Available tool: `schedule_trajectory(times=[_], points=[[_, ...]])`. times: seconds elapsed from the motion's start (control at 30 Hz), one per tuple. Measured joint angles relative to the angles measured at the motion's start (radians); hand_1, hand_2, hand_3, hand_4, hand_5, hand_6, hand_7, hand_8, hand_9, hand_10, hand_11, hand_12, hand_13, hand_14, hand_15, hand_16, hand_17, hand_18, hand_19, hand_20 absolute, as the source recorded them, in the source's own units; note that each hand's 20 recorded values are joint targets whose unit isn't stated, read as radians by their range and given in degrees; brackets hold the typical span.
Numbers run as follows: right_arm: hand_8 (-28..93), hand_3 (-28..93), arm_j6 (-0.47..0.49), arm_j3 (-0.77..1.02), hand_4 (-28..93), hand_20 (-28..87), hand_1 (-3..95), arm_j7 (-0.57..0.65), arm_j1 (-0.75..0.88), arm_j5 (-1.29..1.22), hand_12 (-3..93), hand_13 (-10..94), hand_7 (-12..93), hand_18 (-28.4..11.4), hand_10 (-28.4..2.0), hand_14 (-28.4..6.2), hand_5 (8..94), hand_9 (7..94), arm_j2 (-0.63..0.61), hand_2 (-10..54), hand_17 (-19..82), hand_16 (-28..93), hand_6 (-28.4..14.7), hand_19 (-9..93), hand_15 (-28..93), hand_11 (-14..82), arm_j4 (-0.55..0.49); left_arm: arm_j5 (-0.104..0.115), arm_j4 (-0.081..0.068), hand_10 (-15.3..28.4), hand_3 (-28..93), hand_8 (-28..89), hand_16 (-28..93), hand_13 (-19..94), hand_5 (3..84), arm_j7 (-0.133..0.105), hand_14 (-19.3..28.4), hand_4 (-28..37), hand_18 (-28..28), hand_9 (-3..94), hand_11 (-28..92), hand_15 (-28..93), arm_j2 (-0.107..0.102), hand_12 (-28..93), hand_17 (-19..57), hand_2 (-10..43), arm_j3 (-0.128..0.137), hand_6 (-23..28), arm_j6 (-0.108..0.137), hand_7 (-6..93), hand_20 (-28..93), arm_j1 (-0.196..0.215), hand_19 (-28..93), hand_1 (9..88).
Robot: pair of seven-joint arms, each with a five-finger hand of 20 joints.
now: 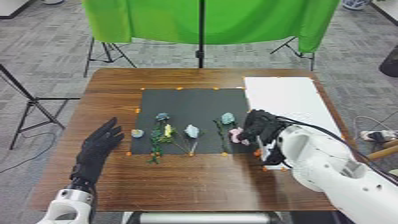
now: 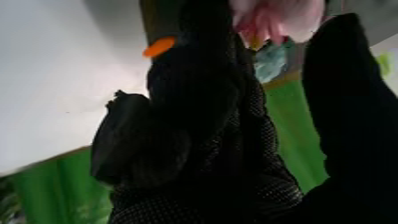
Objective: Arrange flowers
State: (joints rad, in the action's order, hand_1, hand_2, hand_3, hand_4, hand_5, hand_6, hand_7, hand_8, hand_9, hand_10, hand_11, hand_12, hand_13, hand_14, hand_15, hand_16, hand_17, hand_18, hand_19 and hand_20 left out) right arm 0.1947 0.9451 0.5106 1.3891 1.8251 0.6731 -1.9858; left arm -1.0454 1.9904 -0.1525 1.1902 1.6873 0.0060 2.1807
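Pink flower (image 1: 235, 134) on the black mat (image 1: 191, 102), near its right edge, just beside the right hand (image 1: 258, 126); can't tell whether those fingers pinch it; more flowers (image 1: 192, 131) lie leftward; left hand (image 1: 92, 150) at the table's (image 1: 115, 187) left, fingers straight, slightly spread.
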Motion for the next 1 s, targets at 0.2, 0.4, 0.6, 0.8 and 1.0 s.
schedule_trajectory(times=[0.2,0.4,0.6,0.8,1.0], points=[[-6,59,0.008,0.114,-13,35,24.8,0.003,0.086,-0.027,21.2,84,12,-12.6,-16.6,-8.8,64.7,77.4,0.012,-6.1,58,31,-4.6,86,43,18.7,-0.053,-0.003,0.000,10.5,64,-4,5,27,32.7,0.000,15.5,-19.5,14.3,34.4,8,12,0.000,14,1.4,-6.2,0.001,2.7,-0.005,5.6,18,0.001,3,28.2],[-7,70,-0.272,0.387,-15,30,18.0,-0.145,0.284,-0.164,16.2,42,12,-15.1,-16.3,-15.4,51.2,50.5,0.118,-2.2,22,23,-2.1,16,11,6.5,-0.096,-0.010,0.001,10.6,63,-4,5,27,33.3,-0.003,15.4,-19.6,14.3,34.4,8,12,0.000,14,1.5,-6.1,0.001,3.0,-0.007,5.6,18,0.001,3,28.4],[-7,75,-0.435,0.596,-17,22,6.7,-0.537,0.437,-0.541,11.1,19,7,-10.1,-13.6,-8.9,33.0,33.3,0.295,-0.6,10,11,0.8,-1,0,1.8,-0.055,-0.030,0.003,10.6,63,-4,5,26,35.3,-0.024,14.5,-19.6,13.1,34.9,8,10,0.000,13,2.1,-6.0,-0.009,3.3,-0.007,5.3,18,0.001,1,28.6],[-7,77,-0.344,0.638,-18,19,3.5,-0.712,0.535,-0.726,9.8,17,6,-9.3,-13.1,-8.0,31.3,31.4,0.428,-1.1,8,9,0.9,-1,-2,1.4,-0.021,-0.060,0.013,10.8,64,-5,5,26,37.2,-0.059,14.2,-19.7,12.3,35.7,9,9,0.000,13,2.1,-5.8,-0.024,3.6,-0.005,6.2,18,-0.003,1,28.8],[-7,77,-0.213,0.661,-18,19,2.9,-0.766,0.651,-0.759,9.7,19,6,-11.0,-13.3,-9.1,32.2,32.1,0.469,-0.8,10,9,0.2,0,-1,1.8,-0.060,-0.072,0.023,10.8,64,-5,5,26,37.8,-0.114,13.9,-19.8,12.2,36.4,9,9,0.000,13,2.2,-5.9,-0.042,3.5,0.013,6.8,18,-0.010,1,28.9]])
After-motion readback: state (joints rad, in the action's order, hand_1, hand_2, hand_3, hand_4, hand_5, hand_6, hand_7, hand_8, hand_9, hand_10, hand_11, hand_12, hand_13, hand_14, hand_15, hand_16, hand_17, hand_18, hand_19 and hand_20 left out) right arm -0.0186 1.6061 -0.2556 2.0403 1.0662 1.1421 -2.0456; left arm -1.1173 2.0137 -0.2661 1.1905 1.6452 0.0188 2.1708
